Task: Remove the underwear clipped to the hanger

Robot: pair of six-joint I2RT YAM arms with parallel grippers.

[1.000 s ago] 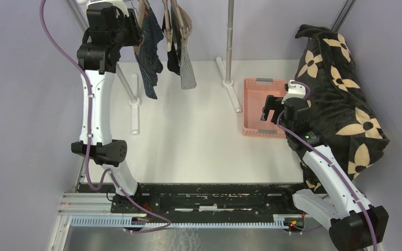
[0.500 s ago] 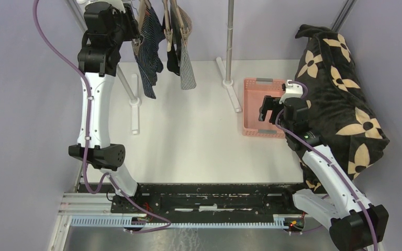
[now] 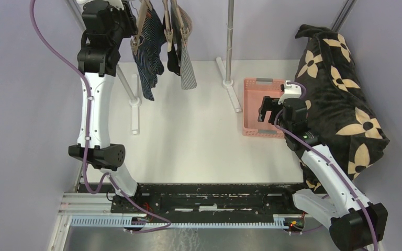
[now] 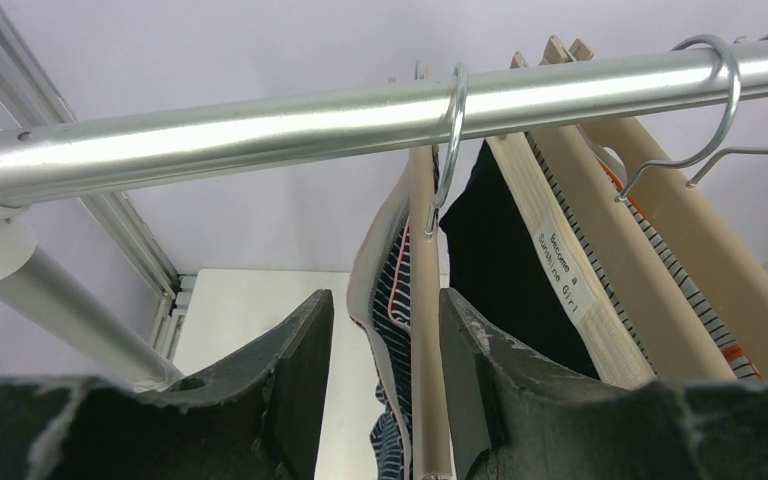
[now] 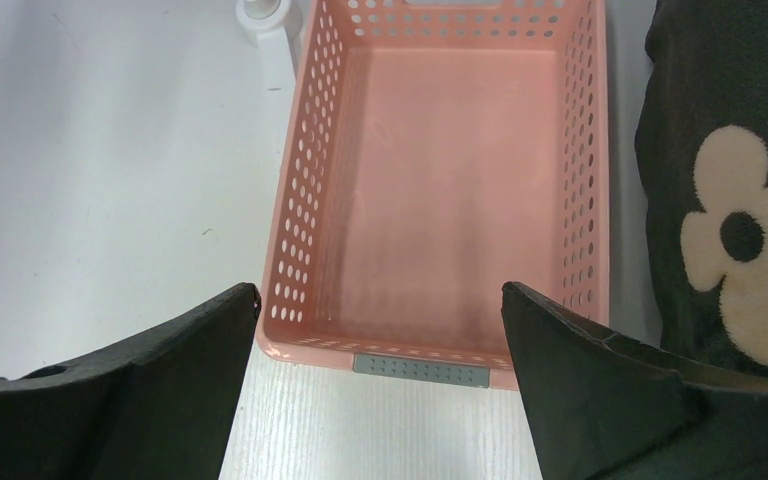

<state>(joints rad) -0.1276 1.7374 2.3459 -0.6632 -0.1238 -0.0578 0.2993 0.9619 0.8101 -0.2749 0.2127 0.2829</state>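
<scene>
Three underwear pairs point(image 3: 149, 63) hang clipped to wooden hangers point(image 4: 428, 360) on the rail. Left gripper point(image 4: 385, 310): jaws part-way apart astride the navy striped pair point(image 4: 397, 270), not clamped. Right gripper point(image 5: 380, 292): wide apart above pink basket point(image 5: 310, 180). Cloth judged light and limp; pinch just below the clip

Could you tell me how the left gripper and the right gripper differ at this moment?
The left gripper sits up at the rail; the right gripper hangs low over the pink basket. The left's jaws stand narrow, astride a wooden hanger carrying the navy striped underwear; the right's stand wide with nothing between them. Both are black.
</scene>
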